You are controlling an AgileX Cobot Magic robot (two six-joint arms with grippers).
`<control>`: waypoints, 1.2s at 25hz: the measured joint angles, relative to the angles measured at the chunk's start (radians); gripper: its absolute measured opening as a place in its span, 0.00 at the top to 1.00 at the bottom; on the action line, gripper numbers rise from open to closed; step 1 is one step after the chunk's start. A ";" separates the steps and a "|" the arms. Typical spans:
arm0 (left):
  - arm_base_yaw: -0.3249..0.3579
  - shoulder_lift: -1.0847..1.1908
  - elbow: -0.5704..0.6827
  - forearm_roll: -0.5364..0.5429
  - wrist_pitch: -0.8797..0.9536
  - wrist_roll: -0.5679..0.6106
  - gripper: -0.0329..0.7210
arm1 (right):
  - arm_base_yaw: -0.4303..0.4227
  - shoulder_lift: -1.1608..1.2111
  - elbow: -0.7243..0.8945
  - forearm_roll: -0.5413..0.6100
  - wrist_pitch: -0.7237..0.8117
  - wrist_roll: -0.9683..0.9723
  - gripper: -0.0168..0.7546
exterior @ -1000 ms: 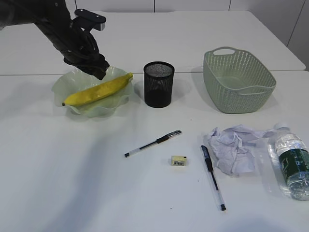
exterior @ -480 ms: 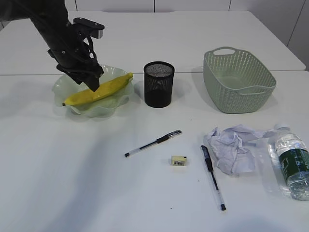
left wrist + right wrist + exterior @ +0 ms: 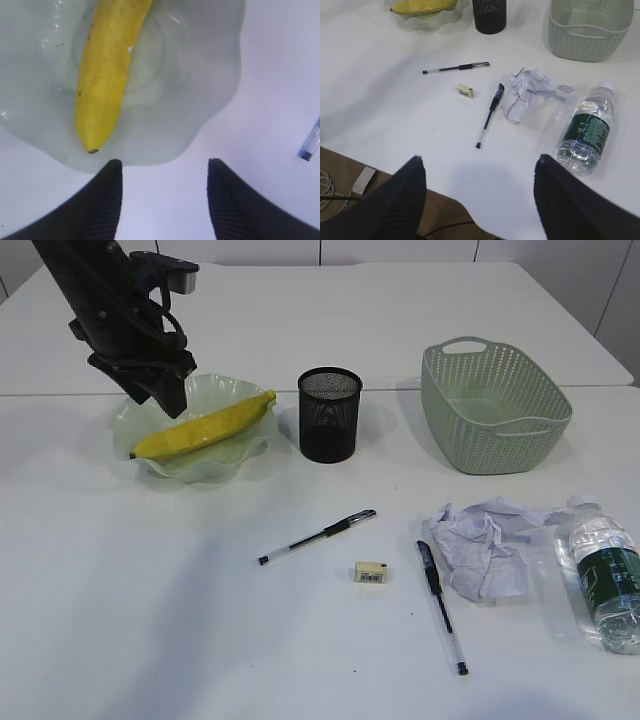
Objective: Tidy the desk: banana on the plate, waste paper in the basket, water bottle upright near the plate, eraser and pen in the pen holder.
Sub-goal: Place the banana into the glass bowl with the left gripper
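The yellow banana (image 3: pixel 205 426) lies across the pale green plate (image 3: pixel 228 390). Above the plate's left rim hangs my left gripper (image 3: pixel 165 400), open and empty; its wrist view shows the banana (image 3: pixel 107 70) beyond the fingertips. A water bottle (image 3: pixel 606 575) lies on its side at the right edge, with crumpled waste paper (image 3: pixel 485 545) beside it. A small eraser (image 3: pixel 371 572) rests between two pens (image 3: pixel 318 536) (image 3: pixel 440 605). The black mesh pen holder (image 3: pixel 328 415) stands right of the plate. My right gripper (image 3: pixel 480 159) hovers open over the table's near edge, outside the exterior view.
The green woven basket (image 3: pixel 495 405) stands at the back right. Behind the plate runs a seam to a second table. In the right wrist view the table's front edge (image 3: pixel 445 197) shows, with cables and floor below it.
My left gripper has risen and drawn back to the left, off the banana, which stays on the plate. Nothing else has moved.
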 joint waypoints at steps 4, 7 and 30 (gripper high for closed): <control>0.000 -0.010 -0.001 0.002 0.056 -0.018 0.44 | 0.000 0.000 0.000 0.009 0.000 0.000 0.33; 0.000 -0.012 -0.001 0.004 0.069 -0.043 0.44 | 0.000 0.000 0.000 0.012 0.000 0.000 0.33; 0.000 -0.238 0.152 0.022 0.083 -0.142 0.44 | 0.000 0.000 0.000 0.015 0.004 0.001 0.33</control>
